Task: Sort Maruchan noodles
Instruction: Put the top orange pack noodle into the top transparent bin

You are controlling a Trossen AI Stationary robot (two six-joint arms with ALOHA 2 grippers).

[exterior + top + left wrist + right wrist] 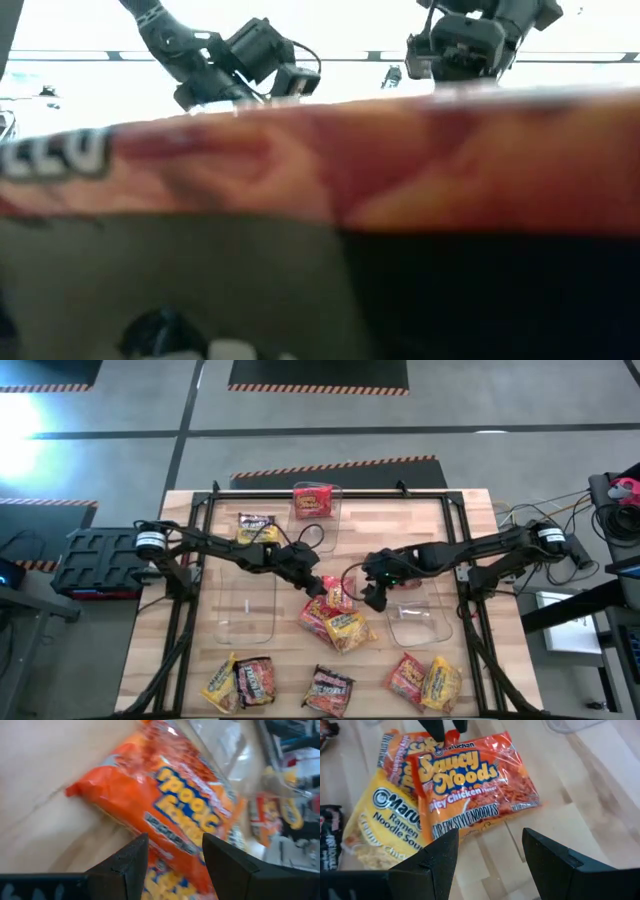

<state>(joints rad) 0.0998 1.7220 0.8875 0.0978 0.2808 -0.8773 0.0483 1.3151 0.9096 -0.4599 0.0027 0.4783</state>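
Crinkled orange-red plastic filled the space between the left gripper's dark fingers, which stood parted around one edge of a Saucy Noods packet without having closed on it, as far as I could judge. That packet lay on top of a small heap at the middle of the wooden table, overlapping another orange packet and a yellow Maruchan packet with a glossy, wrinkled skin and the ridged noodle block showing through. The right gripper hung just beside the same heap from the other side, its fingers partly open and empty. Sorting looked barely under way: one red packet sat in the clear bin at the far edge of the table, and a dark brown packet with a yellow one lay at the far left, though I could not tell whether those were in a bin. Of the two clear bins on either side of the heap, the left looked empty and the right held a red packet, their thin walls almost vanishing against the pale planks. Along the near edge, a yellow and dark pair, a lone dark packet and a red and yellow pair were unsorted. All were flat, square and pillowy, with crimped seams, likely slippery to pinch.
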